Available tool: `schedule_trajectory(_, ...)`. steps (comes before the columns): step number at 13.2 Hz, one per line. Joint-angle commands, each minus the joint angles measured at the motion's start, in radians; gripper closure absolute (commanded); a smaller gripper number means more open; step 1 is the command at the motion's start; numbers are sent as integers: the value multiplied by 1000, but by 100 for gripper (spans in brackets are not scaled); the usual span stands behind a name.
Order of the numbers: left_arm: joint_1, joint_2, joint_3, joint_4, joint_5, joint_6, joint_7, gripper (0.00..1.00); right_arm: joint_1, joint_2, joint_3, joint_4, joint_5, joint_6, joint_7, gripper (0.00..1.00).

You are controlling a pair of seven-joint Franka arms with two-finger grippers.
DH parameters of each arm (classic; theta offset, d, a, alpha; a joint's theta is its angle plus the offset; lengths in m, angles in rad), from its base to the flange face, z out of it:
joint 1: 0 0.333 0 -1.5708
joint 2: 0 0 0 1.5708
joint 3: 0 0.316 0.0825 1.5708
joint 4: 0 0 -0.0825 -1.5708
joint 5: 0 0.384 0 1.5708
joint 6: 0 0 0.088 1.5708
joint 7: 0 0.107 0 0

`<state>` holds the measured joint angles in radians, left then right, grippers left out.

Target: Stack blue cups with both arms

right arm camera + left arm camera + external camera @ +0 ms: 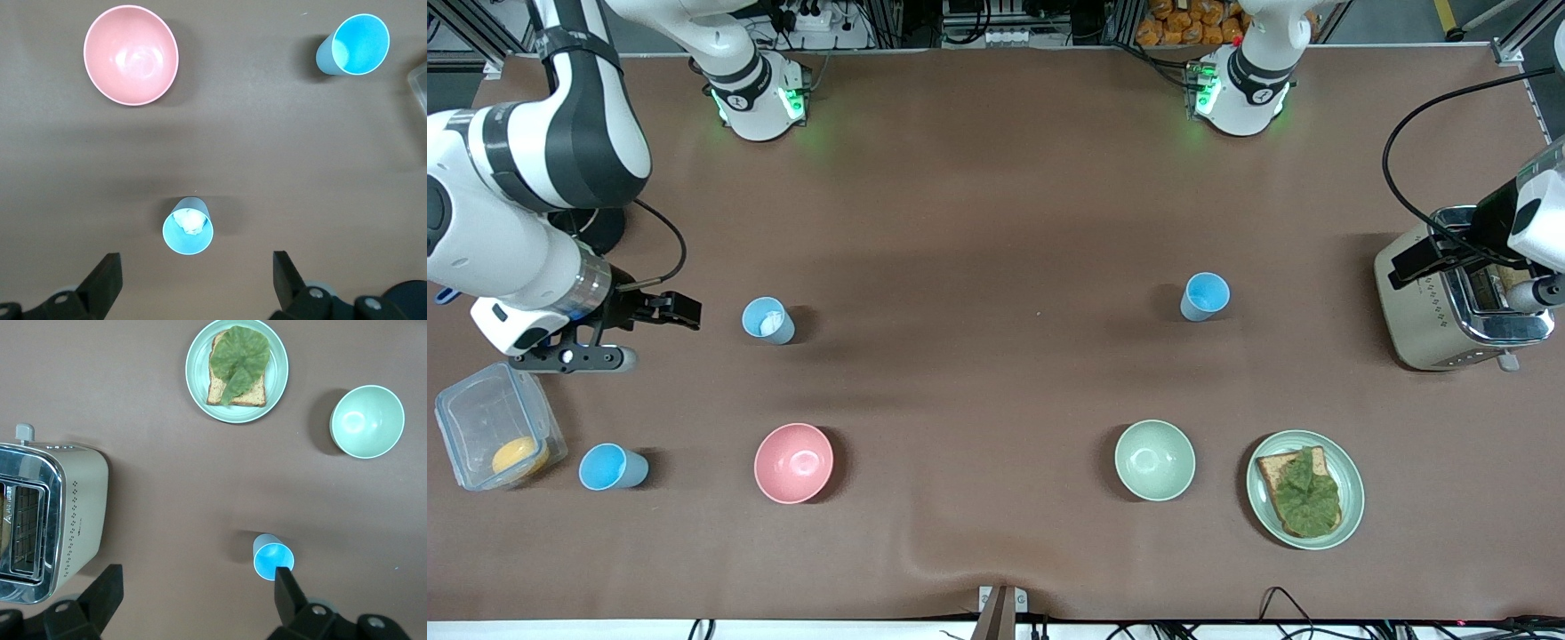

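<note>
Three blue cups stand upright and apart on the brown table. The paler cup (767,320) with a white patch inside is toward the right arm's end; it also shows in the right wrist view (189,225). A second cup (612,467) stands nearer the front camera, beside a clear container; it shows in the right wrist view too (353,44). The third cup (1205,296) is toward the left arm's end and shows in the left wrist view (273,557). My right gripper (687,313) (197,283) is open and empty beside the paler cup. My left gripper (1403,267) (195,597) is open and empty by the toaster.
A pink bowl (793,462) and a pale green bowl (1154,460) sit near the front. A green plate (1352,480) holds toast with lettuce. A metal toaster (1449,333) stands at the left arm's end. A clear container (471,418) holds an orange item.
</note>
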<state>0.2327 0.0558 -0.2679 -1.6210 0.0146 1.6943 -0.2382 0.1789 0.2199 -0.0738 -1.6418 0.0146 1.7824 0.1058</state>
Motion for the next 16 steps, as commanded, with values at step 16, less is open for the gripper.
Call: schedule_trajectory(16, 2, 2, -4, 15, 27, 7, -13, 0, -167, -160, -1, 108, 35, -130, -67, 0)
